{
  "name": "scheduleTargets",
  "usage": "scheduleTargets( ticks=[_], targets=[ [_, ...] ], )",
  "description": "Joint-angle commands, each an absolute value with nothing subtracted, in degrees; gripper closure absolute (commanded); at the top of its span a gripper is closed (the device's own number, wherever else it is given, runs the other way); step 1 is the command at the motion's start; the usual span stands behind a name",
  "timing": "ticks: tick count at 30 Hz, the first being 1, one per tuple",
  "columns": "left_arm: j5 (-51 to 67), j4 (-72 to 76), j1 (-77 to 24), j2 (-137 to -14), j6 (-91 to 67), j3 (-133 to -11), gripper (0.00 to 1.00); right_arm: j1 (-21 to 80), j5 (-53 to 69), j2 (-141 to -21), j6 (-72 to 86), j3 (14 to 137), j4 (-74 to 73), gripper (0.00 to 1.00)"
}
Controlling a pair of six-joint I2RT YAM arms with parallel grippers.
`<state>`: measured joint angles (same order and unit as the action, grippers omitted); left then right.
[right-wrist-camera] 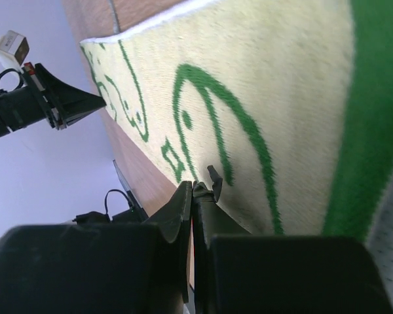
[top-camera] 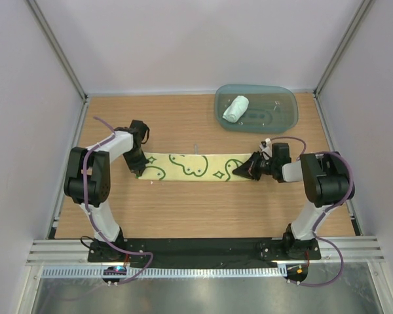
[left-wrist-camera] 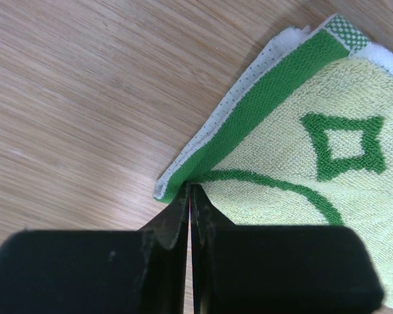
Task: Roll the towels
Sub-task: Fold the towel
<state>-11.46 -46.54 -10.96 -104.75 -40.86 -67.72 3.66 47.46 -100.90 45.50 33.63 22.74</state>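
The left gripper (top-camera: 139,171) is pinching the left end and the right gripper (top-camera: 239,170) is closed over the right part of the yellow towel (top-camera: 190,167) lying across the table's (top-camera: 183,209) middle, while the rolled white towel (top-camera: 236,108) is sitting in the far-right tray (top-camera: 285,104).

we see looped, matt terry cloth on the yellow towel (left-wrist-camera: 354,229), smooth matt wood grain on the table (left-wrist-camera: 85,98), and a glossy translucent plastic tray (top-camera: 287,104).

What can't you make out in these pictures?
- Top view: both ends of the yellow towel are hidden under the left fingers and right fingers.
- Top view: marks in the tray beside the white towel are too small to identify.
- Left wrist: most of the towel is cut off by the frame edge.
- Right wrist: part of the towel hides behind the fingers.
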Motion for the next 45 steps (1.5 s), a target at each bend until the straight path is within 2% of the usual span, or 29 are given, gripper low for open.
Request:
scheduleTargets(
  ticks=[1, 10, 14, 16, 23, 26, 34, 38, 39, 41, 42, 44, 45],
  targets=[
    [-13.1, -47.02, -10.28, -105.82, -40.25, -68.29, 0.99, 3.78, 45.27, -98.55, 44.3, 31.13, 22.5, 0.99],
    [-12.22, -46.41, -10.28, -106.08, -40.34, -68.56, 0.99, 2.73, 37.88, -85.26, 50.18, 21.1, 25.75, 0.99],
    [-11.95, -46.41, -10.37, -105.56, -40.34, -68.29, 0.99, -0.95, 35.16, -81.48, 50.01, 19.25, 22.25, 0.99],
    [-11.78, -46.14, -10.28, -105.38, -40.34, -68.2, 0.99, -2.36, 35.42, -82.44, 49.66, 18.81, 21.09, 0.99],
    [-11.51, -46.05, -10.37, -104.94, -40.25, -67.76, 0.99, -11.85, 43.14, -94.02, 53.59, 16.35, 32.92, 0.99],
    [-11.51, -45.97, -10.37, -105.12, -40.25, -67.85, 0.99, -12.22, 43.15, -96.15, 54.49, 16.7, 33.49, 0.99],
    [-11.34, -46.14, -10.37, -104.77, -40.25, -67.85, 0.99, -12.3, 40.08, -92.03, 51.95, 17.49, 26.99, 0.99],
    [-10.46, -46.67, -10.37, -103.1, -40.87, -67.94, 0.98, -12.3, 38.16, -83.69, 46.95, 20.21, 12.98, 0.99],
    [-10.2, -46.84, -10.37, -102.75, -40.87, -68.11, 0.96, -12.3, 37.45, -78.63, 45.72, 21.08, 9.96, 0.98],
    [-9.41, -47.9, -10.28, -101.08, -40.78, -68.9, 0.91, -12.3, 34.3, -73.76, 42.46, 23.63, 0.94, 0.87],
    [-9.14, -48.16, -10.28, -100.38, -40.43, -69.78, 0.83, -12.3, 32.97, -68.69, 41.58, 24.6, -2.25, 0.78],
    [-8.53, -48.95, -10.28, -98.18, -40.17, -70.66, 0.73, -12.3, 30.95, -64.62, 40.0, 26.8, -7.01, 0.68],
    [-7.92, -49.3, -10.37, -97.48, -39.9, -71.8, 0.65, -12.3, 29.02, -63.12, 39.64, 27.42, -10.77, 0.64]
  ],
)
